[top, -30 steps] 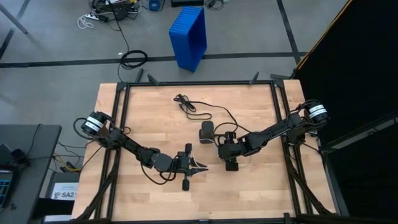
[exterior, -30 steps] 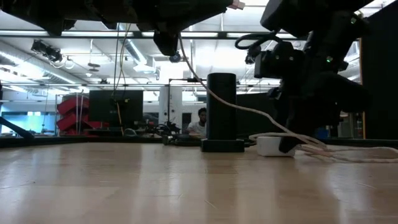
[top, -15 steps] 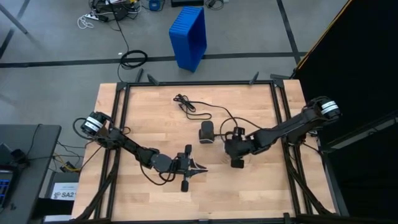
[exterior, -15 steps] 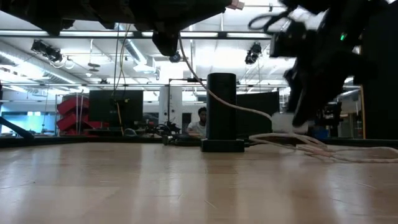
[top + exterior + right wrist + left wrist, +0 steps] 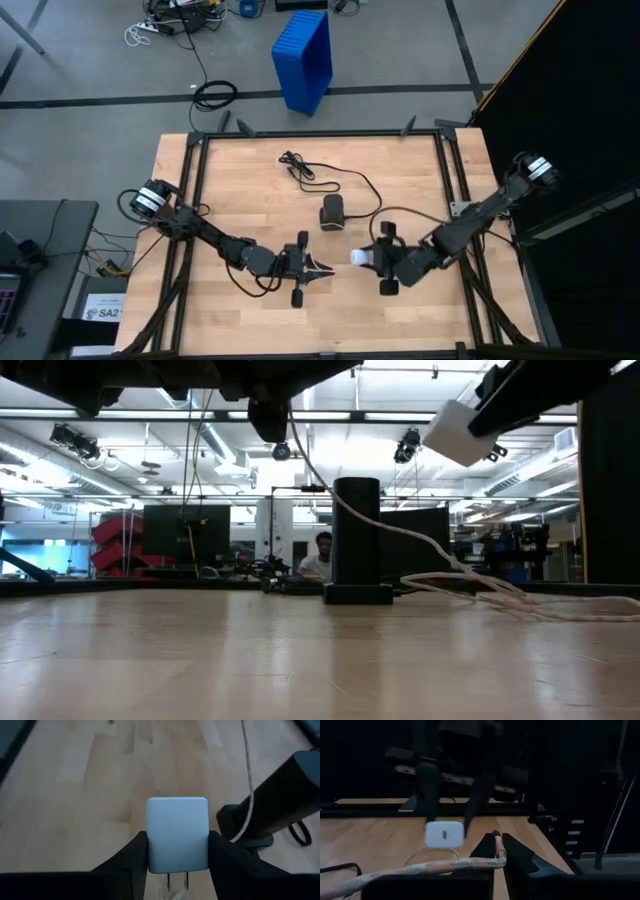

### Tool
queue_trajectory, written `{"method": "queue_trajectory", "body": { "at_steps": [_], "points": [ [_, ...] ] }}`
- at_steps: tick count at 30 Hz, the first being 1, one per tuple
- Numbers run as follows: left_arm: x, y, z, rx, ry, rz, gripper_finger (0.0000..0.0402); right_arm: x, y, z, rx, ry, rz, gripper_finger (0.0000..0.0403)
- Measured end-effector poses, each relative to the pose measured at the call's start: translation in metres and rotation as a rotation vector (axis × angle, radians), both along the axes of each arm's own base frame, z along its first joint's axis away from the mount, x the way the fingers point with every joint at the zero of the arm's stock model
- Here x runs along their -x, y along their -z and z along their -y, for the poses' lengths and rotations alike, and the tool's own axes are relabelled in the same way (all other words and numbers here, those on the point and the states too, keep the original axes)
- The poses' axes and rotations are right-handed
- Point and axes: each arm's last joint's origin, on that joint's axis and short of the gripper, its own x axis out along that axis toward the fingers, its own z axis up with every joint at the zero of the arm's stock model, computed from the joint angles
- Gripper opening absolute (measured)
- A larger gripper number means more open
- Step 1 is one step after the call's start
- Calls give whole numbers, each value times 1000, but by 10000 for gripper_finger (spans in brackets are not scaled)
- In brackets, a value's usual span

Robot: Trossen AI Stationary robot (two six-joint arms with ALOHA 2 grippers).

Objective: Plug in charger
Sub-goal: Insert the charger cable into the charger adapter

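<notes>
Charger (image 5: 177,833) is pinched between the right gripper's (image 5: 366,258) fingers (image 5: 229,863), lifted above the table (image 5: 240,190) near the left gripper (image 5: 320,270), whose fingers are closed on a cable (image 5: 435,868).

One white charger block (image 5: 358,257), one white cable (image 5: 420,868), one black cable (image 5: 300,168), one dark upright speaker (image 5: 333,213), one blue bin (image 5: 304,58), two arms.

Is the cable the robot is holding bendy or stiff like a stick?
Probably bendy: the cable curls in loose loops across the table. The cable behind the end in the left gripper sags, so it likely flops and could wobble when pushed toward the charger.
</notes>
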Motion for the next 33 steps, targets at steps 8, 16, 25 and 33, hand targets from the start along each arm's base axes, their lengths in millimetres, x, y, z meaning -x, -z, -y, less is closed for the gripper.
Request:
{"method": "queue_trajectory", "body": {
  "at_steps": [8, 16, 25, 33],
  "points": [
    [-1, 1, -2, 62, -3, -10, 1, -12, 21, -26, 33, 41, 110, 137],
    [-5, 0, -12, 16, -23, -35, 1, -22, 42, -29, 54, 61, 88, 137],
    [-10, 5, -13, 9, 27, -176, 1, -20, 44, -32, 73, 43, 79, 137],
    [-13, 2, -9, -3, 40, -208, 1, -15, 55, -30, 41, 20, 103, 137]
  ]
}}
